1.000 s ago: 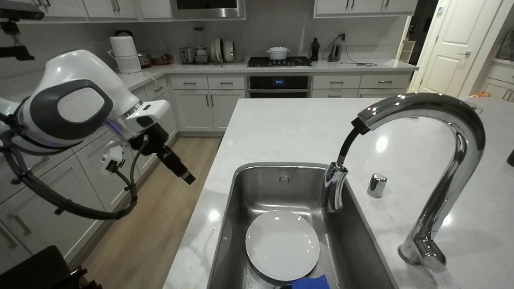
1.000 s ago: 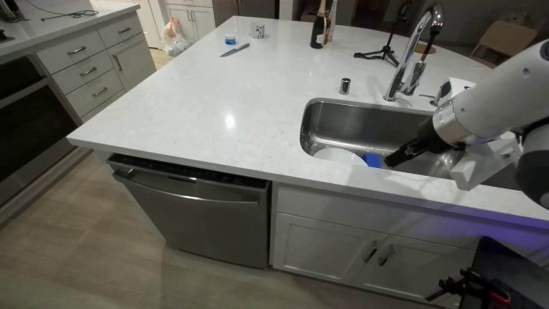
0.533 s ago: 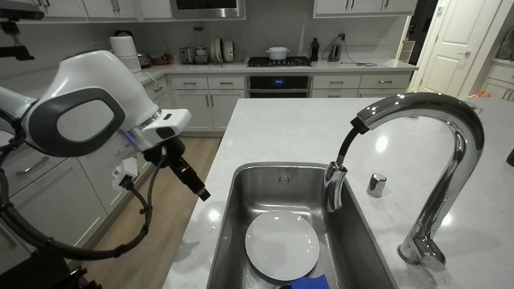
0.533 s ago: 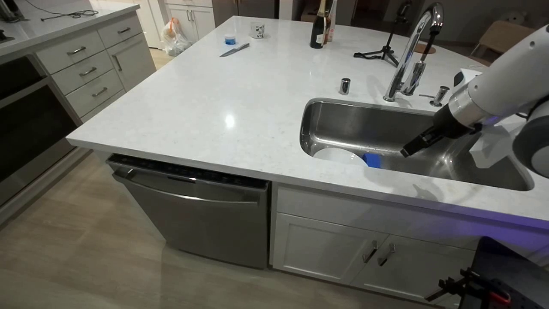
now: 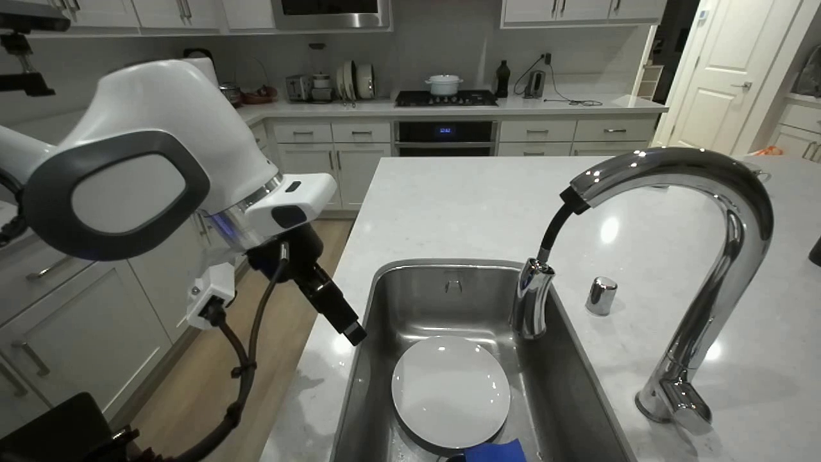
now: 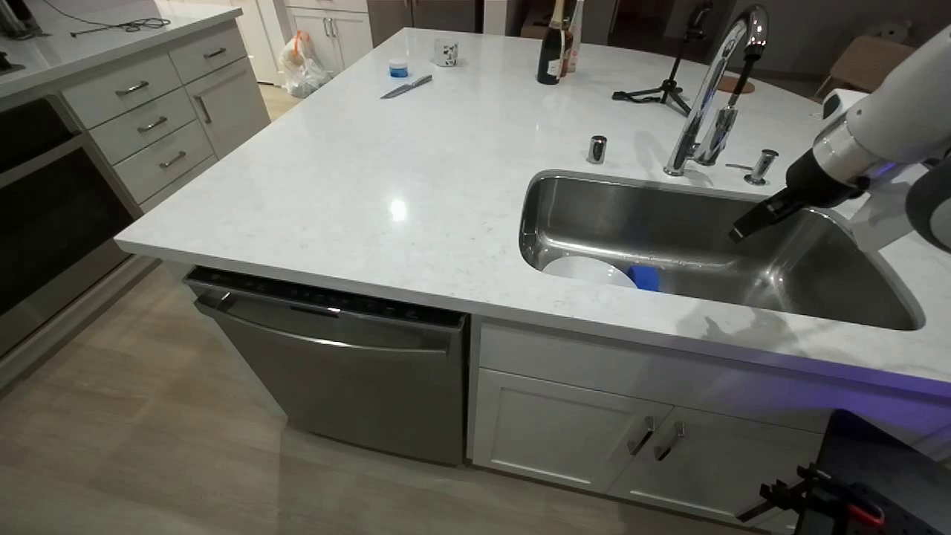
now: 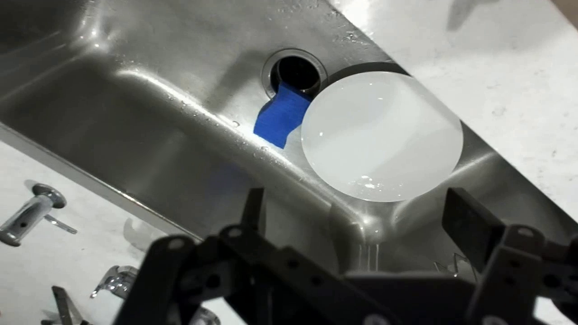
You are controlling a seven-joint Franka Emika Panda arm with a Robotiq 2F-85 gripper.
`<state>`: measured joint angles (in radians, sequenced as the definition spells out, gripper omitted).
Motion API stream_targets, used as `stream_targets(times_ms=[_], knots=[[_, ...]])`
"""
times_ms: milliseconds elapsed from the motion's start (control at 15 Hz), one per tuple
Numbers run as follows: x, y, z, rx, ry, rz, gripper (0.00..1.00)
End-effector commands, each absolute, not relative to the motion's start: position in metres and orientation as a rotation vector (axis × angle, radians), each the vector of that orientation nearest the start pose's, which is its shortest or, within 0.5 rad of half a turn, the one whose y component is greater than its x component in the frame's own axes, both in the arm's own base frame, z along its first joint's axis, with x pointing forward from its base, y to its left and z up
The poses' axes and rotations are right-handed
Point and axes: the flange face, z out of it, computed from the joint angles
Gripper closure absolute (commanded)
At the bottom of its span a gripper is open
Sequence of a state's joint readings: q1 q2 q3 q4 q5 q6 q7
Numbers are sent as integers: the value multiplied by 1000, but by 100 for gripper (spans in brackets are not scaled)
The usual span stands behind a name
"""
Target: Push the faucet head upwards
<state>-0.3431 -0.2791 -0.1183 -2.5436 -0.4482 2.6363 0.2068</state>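
The faucet head [image 5: 533, 298], a chrome cylinder, hangs from a black hose [image 5: 557, 228] below the end of the arched gooseneck spout [image 5: 750, 212]. It is pulled out of the spout and hangs by the sink's edge. It also shows small in an exterior view [image 6: 719, 137]. In the wrist view I cannot make it out for certain. My gripper [image 5: 355, 333] is across the sink from it, above the near rim and apart from it, pointing down at a slant. It also shows in an exterior view [image 6: 735, 232]. In the wrist view the gripper [image 7: 354, 194] is open, with nothing between its fingers.
A white plate [image 5: 451, 391] and a blue cloth [image 7: 282, 115] lie in the steel sink [image 6: 639, 195], the cloth at the drain. A chrome knob [image 5: 602, 296] and a soap dispenser [image 6: 761, 166] stand on the counter. A tripod [image 6: 665, 91] and bottles [image 6: 553, 56] stand farther back.
My gripper has moved a short way across at the sink, and lower in one exterior picture. The faucet, hose, plate and cloth have not moved.
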Motion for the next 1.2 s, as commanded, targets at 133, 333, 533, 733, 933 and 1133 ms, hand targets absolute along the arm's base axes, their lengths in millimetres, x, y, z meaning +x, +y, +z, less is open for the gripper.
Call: stream_targets(times_ms=[133, 333, 533, 733, 933, 1133], knots=[[402, -228, 420, -3440, 633, -652, 0], [396, -234, 419, -3485, 642, -761, 0], [388, -232, 411, -3497, 639, -913, 0], [382, -224, 406, -3471, 670, -1086, 0], [380, -218, 406, -3431, 756, -1229, 0], [382, -223, 399, -3457, 730, -1145, 0]])
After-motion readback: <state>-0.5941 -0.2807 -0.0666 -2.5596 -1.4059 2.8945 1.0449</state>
